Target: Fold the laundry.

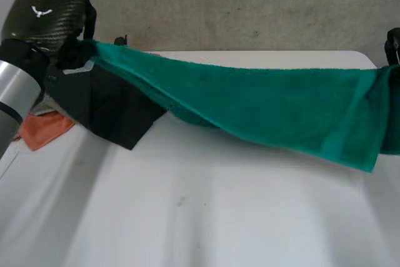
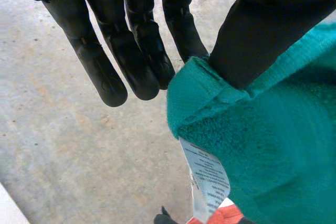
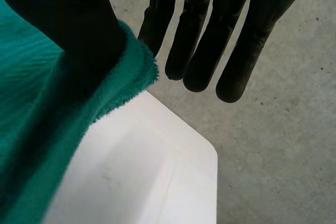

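Mid-air over desk (image 1: 187, 217): green towel (image 1: 269, 101), spanning left to right. Left robot hand (image 2: 105, 72) pinches left corner w/ thumb; right robot hand (image 3: 236, 51) pinches right corner likewise. Black garment (image 1: 106, 110) and orange cloth (image 1: 44, 129) lie far left.

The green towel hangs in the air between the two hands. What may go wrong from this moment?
1. The left hand and the right hand each pinch just a small corner of the green towel under the thumb; a corner may slip out.
2. The towel sags close by the black cloth; lowering it may drag that cloth.
3. The right end is over the corner of the table; if released, it may fall off.
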`<state>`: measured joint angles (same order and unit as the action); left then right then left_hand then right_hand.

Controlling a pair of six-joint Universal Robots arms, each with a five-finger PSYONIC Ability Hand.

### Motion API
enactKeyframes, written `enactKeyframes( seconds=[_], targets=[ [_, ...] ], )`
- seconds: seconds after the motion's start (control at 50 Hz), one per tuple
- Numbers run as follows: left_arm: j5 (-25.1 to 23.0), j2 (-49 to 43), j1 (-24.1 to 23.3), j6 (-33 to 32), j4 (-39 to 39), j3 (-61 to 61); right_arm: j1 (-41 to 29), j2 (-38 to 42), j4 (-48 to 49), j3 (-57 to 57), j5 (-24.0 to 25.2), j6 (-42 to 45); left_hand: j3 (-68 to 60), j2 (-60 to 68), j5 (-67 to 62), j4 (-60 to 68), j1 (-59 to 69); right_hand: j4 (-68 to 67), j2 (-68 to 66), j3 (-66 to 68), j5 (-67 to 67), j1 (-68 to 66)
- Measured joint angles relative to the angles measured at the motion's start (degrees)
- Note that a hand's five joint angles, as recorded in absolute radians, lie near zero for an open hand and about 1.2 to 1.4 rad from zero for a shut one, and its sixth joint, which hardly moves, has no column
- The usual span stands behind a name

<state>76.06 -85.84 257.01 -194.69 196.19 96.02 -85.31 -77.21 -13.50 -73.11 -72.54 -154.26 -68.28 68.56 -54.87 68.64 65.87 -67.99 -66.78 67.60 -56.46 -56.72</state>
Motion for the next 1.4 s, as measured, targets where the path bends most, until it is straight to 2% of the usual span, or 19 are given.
enactKeyframes(
  seconds=[0.18,0.32,0.36,0.44,0.46,0.5,0.52,0.54,0.62,0.72,0.84,0.94,0.98,1.08,1.22,1.4],
  targets=[
    [-0.01,-3.45,0.11,0.21,-0.18,0.07,0.96,3.24,-2.11,2.41,0.95,2.02,0.00,0.00,0.00,0.19,0.00,0.00,0.00,0.00,0.00,0.00],
    [-0.02,-11.07,-1.67,0.21,-1.17,-1.07,1.19,12.99,1.10,4.68,0.69,5.01,0.00,0.00,0.00,0.19,0.00,0.00,0.00,0.00,0.00,0.00],
    [0.14,-14.06,-3.40,0.12,-1.34,-1.57,0.93,17.43,4.22,5.82,0.62,5.99,0.00,0.00,0.00,0.19,0.00,0.74,0.88,-0.71,0.59,0.68],
    [0.44,-16.11,-4.89,0.01,-1.37,-2.04,0.30,19.85,7.51,6.40,0.48,6.11,0.00,0.00,0.00,0.20,0.00,5.22,4.82,-4.95,3.99,3.71],
    [1.21,-18.10,-6.37,-0.12,-1.35,-2.77,-0.98,21.71,12.36,6.81,-0.04,5.85,0.00,0.00,0.00,0.20,0.00,33.63,33.19,-33.39,31.15,30.33],
    [1.92,-18.97,-7.01,-0.18,-1.34,-3.27,-1.82,22.33,15.40,6.95,-0.73,5.47,0.00,0.00,0.00,0.20,0.00,33.63,33.19,-33.39,31.15,30.33],
    [2.34,-19.30,-7.27,-0.21,-1.33,-3.55,-2.28,22.49,17.03,6.98,-1.27,5.16,0.00,0.00,0.00,0.20,0.00,52.36,51.94,-52.09,50.07,43.96],
    [3.13,-19.72,-7.57,-0.24,-1.33,-4.03,-3.15,22.39,19.86,6.94,-2.67,4.30,0.00,0.00,0.00,0.20,0.00,54.55,54.08,-55.13,52.51,45.10],
    [4.51,-20.10,-7.79,-0.26,-1.33,-4.79,-4.21,20.27,21.73,5.81,-5.26,2.59,0.00,0.00,0.00,0.20,0.00,54.57,54.13,-55.42,52.66,45.10],
    [5.14,-19.83,-7.74,-0.28,-1.38,-4.86,-4.46,14.64,16.47,2.60,-6.80,1.53,0.00,0.00,0.00,0.20,0.00,54.57,54.13,-55.42,52.66,45.10],
    [5.13,-19.31,-7.82,-0.27,-1.42,-4.20,-3.93,8.69,1.88,-3.90,-5.37,1.49,0.00,0.00,0.00,0.20,0.00,53.34,52.38,-53.23,51.29,43.97],
    [4.99,-19.25,-7.91,-0.25,-1.42,-3.99,-3.77,7.87,-2.51,-9.17,-2.86,1.87,0.00,0.00,0.00,0.20,0.00,45.09,44.41,-44.55,44.06,37.01],
    [4.95,-19.25,-7.93,-0.25,-1.42,-3.98,-3.76,7.87,-1.18,-14.59,-0.17,2.45,0.00,0.00,0.00,0.20,0.00,44.45,43.75,-43.89,43.48,36.53],
    [4.82,-19.26,-7.93,-0.25,-1.42,-3.98,-3.86,8.79,6.90,-21.40,1.95,3.44,0.00,0.00,0.00,0.21,0.00,41.39,40.89,-41.24,40.83,34.11],
    [4.71,-19.38,-7.88,-0.25,-1.46,-3.95,-4.17,12.89,16.63,-24.65,1.96,4.20,0.00,0.00,0.00,0.21,0.00,33.07,31.65,-32.52,32.85,26.71],
    [4.61,-19.49,-7.88,-0.25,-1.41,-3.39,-4.23,16.92,21.12,-23.47,1.17,5.77,0.00,0.00,0.00,0.21,0.00,25.36,24.10,-24.90,25.60,19.91]
  ],
)
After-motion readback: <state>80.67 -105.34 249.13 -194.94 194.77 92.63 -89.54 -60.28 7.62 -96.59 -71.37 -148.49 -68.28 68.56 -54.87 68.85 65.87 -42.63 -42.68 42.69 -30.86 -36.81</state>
